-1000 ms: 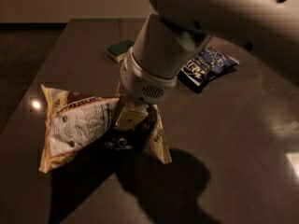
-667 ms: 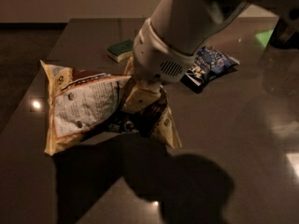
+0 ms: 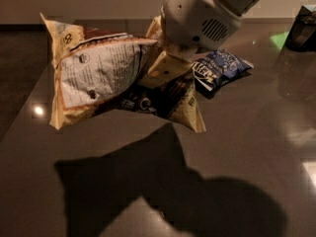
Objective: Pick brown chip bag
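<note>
The brown chip bag (image 3: 98, 73) is large and crinkly, with cream-yellow edges and a white label panel facing me. It hangs in the air at the upper left and casts a wide shadow on the dark table (image 3: 266, 142) below. My gripper (image 3: 167, 69) comes down from the white wrist housing (image 3: 197, 19) and is shut on the bag's upper middle fold. The fingertips are plainly visible against the crumpled bag.
A smaller dark blue snack bag (image 3: 220, 70) lies on the table just right of the held bag, behind the wrist. A dark box-like object (image 3: 303, 28) stands at the far right edge, with a green reflection (image 3: 279, 38) beside it.
The brown chip bag has risen off the table with the gripper and now fills more of the view. Its shadow has spread and moved away from it.
</note>
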Tool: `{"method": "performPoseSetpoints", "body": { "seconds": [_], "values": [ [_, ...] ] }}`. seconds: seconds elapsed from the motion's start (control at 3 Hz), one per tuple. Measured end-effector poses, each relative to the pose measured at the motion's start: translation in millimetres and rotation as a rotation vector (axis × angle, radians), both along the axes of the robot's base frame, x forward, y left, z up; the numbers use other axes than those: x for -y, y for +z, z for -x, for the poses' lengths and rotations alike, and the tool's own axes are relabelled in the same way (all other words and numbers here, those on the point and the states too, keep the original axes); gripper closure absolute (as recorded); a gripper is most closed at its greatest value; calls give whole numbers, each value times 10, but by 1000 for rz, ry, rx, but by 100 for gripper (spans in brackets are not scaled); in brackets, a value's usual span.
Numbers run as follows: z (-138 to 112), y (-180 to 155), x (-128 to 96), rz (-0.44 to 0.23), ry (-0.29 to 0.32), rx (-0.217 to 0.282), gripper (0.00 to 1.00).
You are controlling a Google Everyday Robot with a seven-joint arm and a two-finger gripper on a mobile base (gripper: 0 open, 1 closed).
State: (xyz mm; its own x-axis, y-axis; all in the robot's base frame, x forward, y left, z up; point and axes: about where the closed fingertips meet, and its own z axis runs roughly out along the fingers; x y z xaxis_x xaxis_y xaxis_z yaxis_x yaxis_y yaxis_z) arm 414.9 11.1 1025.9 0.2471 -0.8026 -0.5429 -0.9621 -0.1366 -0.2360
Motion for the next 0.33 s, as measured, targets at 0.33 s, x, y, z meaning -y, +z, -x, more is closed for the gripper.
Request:
{"method": "performPoseSetpoints", "body": {
  "seconds": [0.33],
  "values": [
    [3, 48, 4, -5, 1, 10, 100]
  ]
}}
